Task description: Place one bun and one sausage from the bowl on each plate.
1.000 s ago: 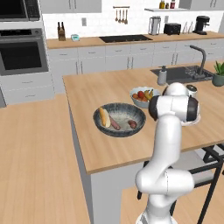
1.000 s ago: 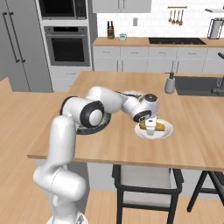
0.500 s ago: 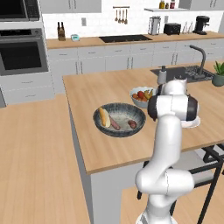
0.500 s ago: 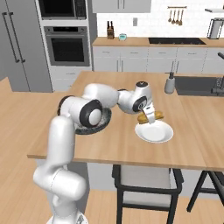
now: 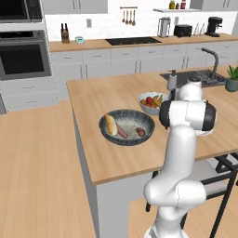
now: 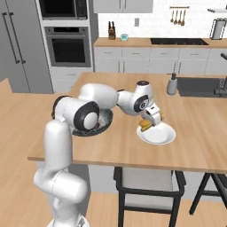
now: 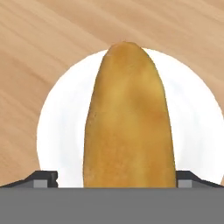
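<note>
— Well, where's your claw [image 6: 149, 123]?

— Over the white plate [image 6: 162, 137], fingers spread wide, a bun [image 7: 127, 122] between them, its tip toward the plate.

— Gripped?

— Can't tell; the tips sit at its sides.

— And the bowl [image 5: 145, 121]?

— Second bun [image 5: 110, 124] and two sausages [image 5: 122, 132] lie in it.

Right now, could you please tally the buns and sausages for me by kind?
Buns: 2, one in the dark bowl, one over the white plate
Sausages: 2, both in the dark bowl
Total: 4
</note>
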